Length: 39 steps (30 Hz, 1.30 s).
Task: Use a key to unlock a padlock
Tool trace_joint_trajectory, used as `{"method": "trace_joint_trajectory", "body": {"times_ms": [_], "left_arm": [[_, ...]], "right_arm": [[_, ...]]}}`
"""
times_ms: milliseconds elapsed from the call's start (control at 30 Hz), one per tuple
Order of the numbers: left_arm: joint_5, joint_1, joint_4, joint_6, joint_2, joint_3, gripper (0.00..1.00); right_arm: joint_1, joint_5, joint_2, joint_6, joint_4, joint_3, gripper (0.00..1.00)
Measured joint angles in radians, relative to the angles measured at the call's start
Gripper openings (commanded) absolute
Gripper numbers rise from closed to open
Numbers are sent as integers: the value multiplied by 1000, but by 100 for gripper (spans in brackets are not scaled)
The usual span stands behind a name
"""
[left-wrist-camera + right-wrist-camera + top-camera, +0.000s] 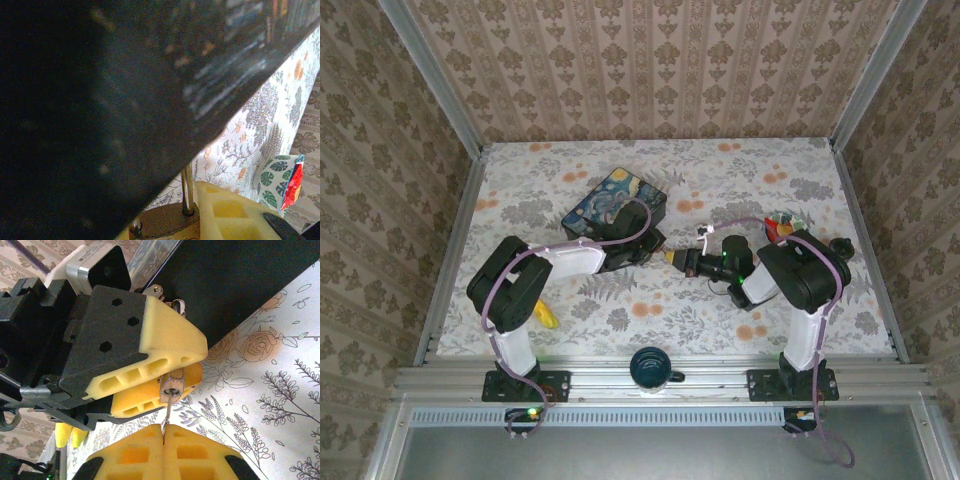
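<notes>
Patterned beige wallpaper closes in three sides of a counter (650, 320) covered with a floral cloth and framed in aluminium rail. Near the middle of the counter, towards the back, sits a blue painted tin box (615, 205). The two arms meet just in front of its near right corner.

The left claw (185, 365) comes in from the left. Its yellow fingers (170, 335) are closed on the padlock (172, 385), whose end faces the right wrist camera. In the left wrist view the padlock's brass body sits low in the picture beside one yellow finger. Its thin silvery shackle (187, 190) rises until the dark side of the box hides it. I cannot tell whether the shackle passes through anything there.

The right claw (164, 440) reaches in from the right. Its yellow fingertips are pressed together, pinching the key (168, 412). The thin silvery blade runs straight from the fingertips to the padlock's end and touches it at the middle. How far it has gone in cannot be made out. From above, the two claws stand tip to tip just beside the box, and the padlock and key are too small to pick out there.

Elsewhere on the counter, a banana (548, 316) lies beside the left arm. A red and leaf-printed packet (782, 222) lies behind the right arm. A dark mug (650, 368) stands on the front rail between the two bases.
</notes>
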State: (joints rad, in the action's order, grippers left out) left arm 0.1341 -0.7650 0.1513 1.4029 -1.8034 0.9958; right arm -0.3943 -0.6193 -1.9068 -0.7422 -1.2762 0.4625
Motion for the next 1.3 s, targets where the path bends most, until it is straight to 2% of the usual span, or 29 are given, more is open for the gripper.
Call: {"method": "trace_joint_trajectory", "body": {"times_ms": [367, 933, 1300], "left_arm": [[1, 1, 18, 41, 6, -4, 0], [9, 1, 13, 93, 9, 0, 0], [36, 1, -71, 101, 21, 24, 0]], "right_arm": [[43, -100, -18, -25, 0, 34, 0], [32, -91, -19, 66, 1, 33, 0], [27, -98, -17, 27, 48, 36, 0]]}}
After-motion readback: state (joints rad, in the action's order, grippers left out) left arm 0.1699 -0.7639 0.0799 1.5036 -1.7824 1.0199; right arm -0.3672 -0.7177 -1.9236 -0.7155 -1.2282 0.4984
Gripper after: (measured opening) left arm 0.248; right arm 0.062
